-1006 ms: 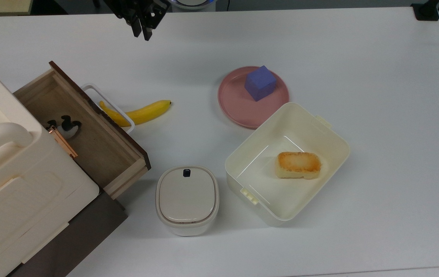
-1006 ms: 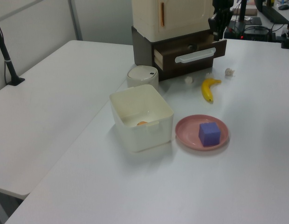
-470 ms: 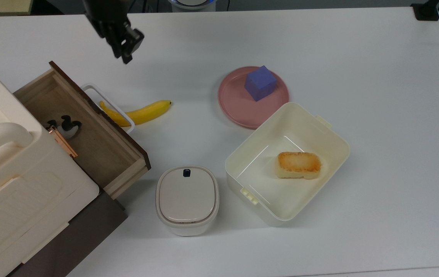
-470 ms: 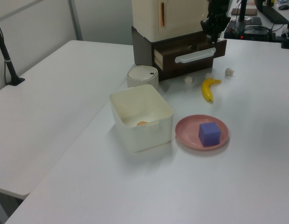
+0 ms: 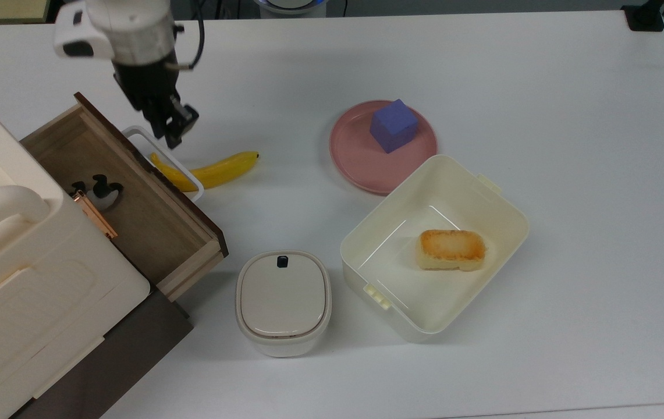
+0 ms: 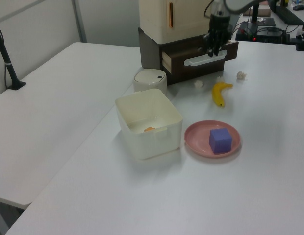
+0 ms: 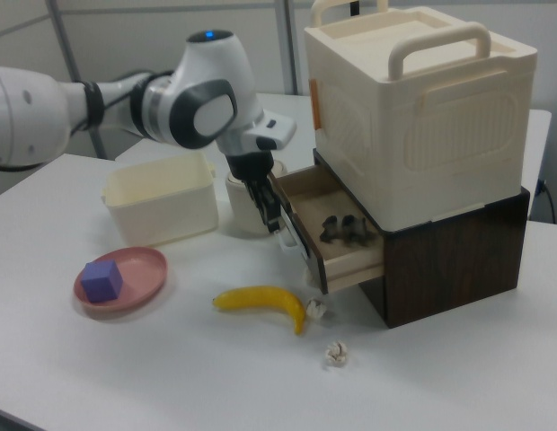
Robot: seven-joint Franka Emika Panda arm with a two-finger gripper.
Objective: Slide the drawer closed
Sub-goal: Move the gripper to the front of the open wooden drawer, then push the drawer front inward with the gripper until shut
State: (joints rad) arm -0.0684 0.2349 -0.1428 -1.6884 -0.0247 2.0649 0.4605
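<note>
The drawer (image 5: 151, 221) stands pulled out from under the cream cabinet (image 5: 29, 273). It has light wood walls, a dark brown front panel and a white loop handle (image 5: 192, 179). A small black object (image 5: 99, 187) lies inside it. My gripper (image 5: 173, 135) hangs on the table side of the front panel, at the handle's upper end in the top view, fingers partly open with nothing between them. In the left view the gripper (image 6: 211, 50) sits just above the handle (image 6: 201, 59). The right view shows the gripper (image 7: 269, 214) next to the drawer (image 7: 350, 260) front.
A banana (image 5: 221, 169) lies on the table just beyond the handle. A pink plate (image 5: 355, 157) carries a purple cube (image 5: 393, 125). A cream open box (image 5: 500, 233) holds a piece of bread (image 5: 451, 249). A small lidded container (image 5: 283, 301) stands near the drawer's corner. Crumpled scraps (image 7: 336, 354) lie nearby.
My gripper has come down from the table's far edge and moved to the top view's left, arriving at the drawer's handle. The drawer has not moved.
</note>
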